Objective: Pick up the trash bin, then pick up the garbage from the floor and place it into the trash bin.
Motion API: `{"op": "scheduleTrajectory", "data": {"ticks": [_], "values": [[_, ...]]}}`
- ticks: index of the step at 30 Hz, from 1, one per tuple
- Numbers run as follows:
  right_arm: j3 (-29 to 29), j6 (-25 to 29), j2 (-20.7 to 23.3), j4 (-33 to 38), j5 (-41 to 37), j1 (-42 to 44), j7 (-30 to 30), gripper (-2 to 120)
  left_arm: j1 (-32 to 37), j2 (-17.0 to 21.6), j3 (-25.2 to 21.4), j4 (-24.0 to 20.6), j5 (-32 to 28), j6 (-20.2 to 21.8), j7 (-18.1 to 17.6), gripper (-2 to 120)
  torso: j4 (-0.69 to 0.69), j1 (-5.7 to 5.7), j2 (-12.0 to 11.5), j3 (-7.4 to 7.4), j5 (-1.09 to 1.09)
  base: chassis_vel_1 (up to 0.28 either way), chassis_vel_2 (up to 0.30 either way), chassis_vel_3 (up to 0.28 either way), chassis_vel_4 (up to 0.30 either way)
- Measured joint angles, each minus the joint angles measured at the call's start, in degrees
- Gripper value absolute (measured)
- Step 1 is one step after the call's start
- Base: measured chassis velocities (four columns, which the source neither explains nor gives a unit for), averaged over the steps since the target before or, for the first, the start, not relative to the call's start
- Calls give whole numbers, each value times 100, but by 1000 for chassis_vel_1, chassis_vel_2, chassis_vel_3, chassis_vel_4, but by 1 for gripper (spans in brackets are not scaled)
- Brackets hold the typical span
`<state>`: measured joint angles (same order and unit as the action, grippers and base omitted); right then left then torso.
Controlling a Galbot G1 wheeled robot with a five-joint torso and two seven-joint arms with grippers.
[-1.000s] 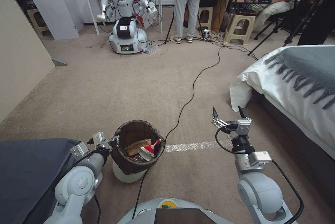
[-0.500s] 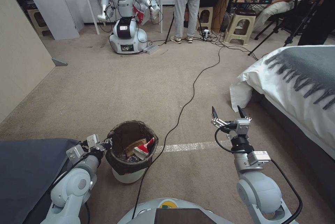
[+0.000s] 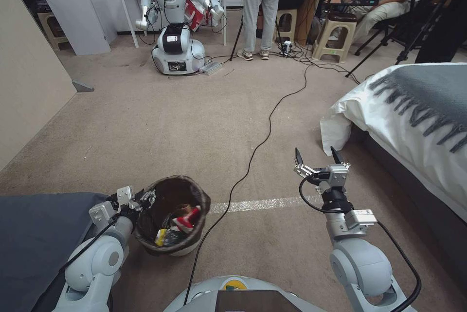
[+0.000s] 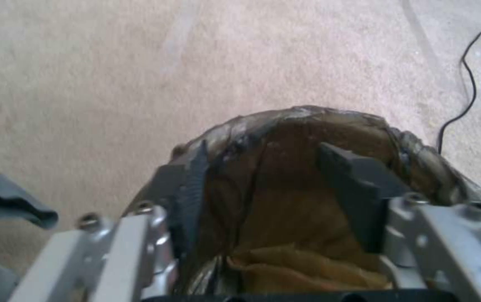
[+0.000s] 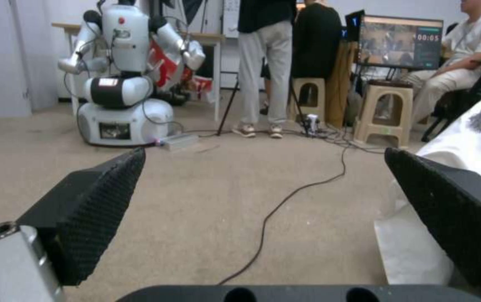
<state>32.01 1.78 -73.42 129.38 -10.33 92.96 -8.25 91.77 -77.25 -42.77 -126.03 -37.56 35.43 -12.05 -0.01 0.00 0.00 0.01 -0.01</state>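
The trash bin (image 3: 200,203), a white pail lined with a dark brown bag, stands on the floor at my lower left. My left gripper (image 3: 146,196) is opening at its near-left rim. In the left wrist view the left gripper (image 4: 274,180) has its dark fingers (image 4: 191,184) straddling the bag-covered rim of the trash bin (image 4: 307,126). Garbage (image 3: 182,219) lies inside: a red-and-white cup, a yellow wrapper and brown paper. My right gripper (image 3: 317,156) is held open over the bare tan floor (image 3: 194,122), and in the right wrist view this gripper (image 5: 263,209) holds nothing.
A black cable (image 3: 262,137) runs across the carpet past the bin. A strip of shiny tape (image 3: 262,203) lies ahead. A bed (image 3: 413,117) stands on the right and a dark grey cloth (image 3: 34,239) on the left. Another robot (image 3: 170,25), stools and people are far back.
My left arm has drawn the bin to the left and closer to me. The right arm has stayed put.
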Motion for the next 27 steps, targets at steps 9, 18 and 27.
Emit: {"op": "scheduleTrajectory", "data": {"ticks": [9, 18, 27], "values": [[-30, -29, 16, 11, 3, -17, -8, 100, 87, 47, -45, -341, 385, -134, 154, 89, 1, 0, 0, 0, 1, 0, 0, 0, 0], [-61, -67, 37, 45, 2, -29, -22, 100, 205, 91, -116, -656, 617, -299, 200, 100, 0, 0, 0, 0, 1, 0, 0, 0, 0], [34, -88, 3, 162, -3, 71, -51, 100, 698, -11, -465, -1089, 1253, -1377, 731, 100, 1, 0, 0, -1, 1, 0, 0, 0, 0]]}}
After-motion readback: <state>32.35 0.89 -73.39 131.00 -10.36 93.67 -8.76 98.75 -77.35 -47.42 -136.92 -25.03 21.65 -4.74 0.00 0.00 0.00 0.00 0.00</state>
